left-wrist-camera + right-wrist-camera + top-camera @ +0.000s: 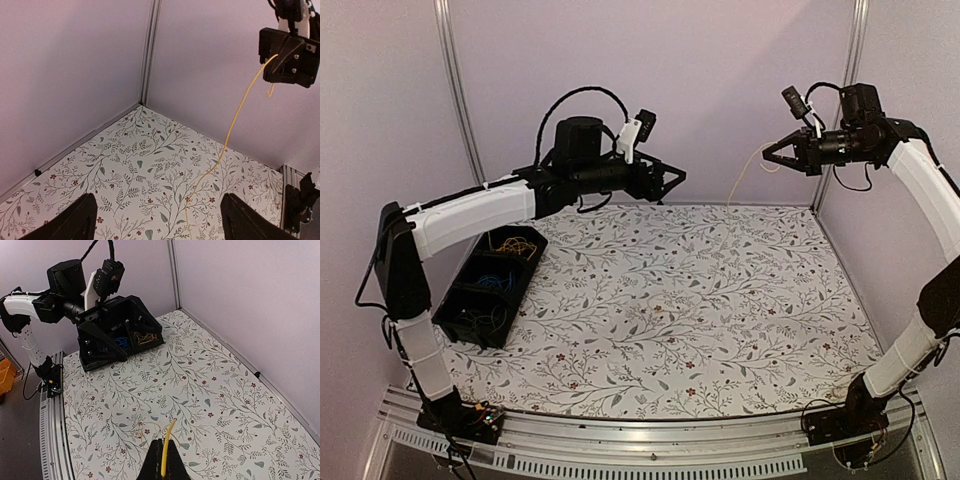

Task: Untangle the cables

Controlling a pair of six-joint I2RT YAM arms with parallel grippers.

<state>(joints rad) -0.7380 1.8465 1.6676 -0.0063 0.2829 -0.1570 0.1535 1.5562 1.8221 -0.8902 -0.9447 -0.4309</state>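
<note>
Had the right gripper [767,152] pinched shut on a single yellow cable [231,125], the strand's short tip poking out past the closed fingers [162,467]. Held that gripper high in the air near the back wall [720,90], towards the right rear corner, well above the table [720,300]. Let the yellow cable hang from the grip in a loose curve, down to the floral table cover, with its lower end lying on the pattern.

Had the left gripper [675,178] spread wide, with nothing between its fingers [75,220], only floral surface and the hanging yellow cable showing beyond the gap. Held it raised too, over the rear left part of the table, pointing across at the right gripper and well apart from it.

Found the other cables [505,265] in a black bin [525,295] at the table's left edge, under the left arm: a yellow tangle in the far compartment, blue strands in the next one. Could not make out the contents of the nearest compartment.
</note>
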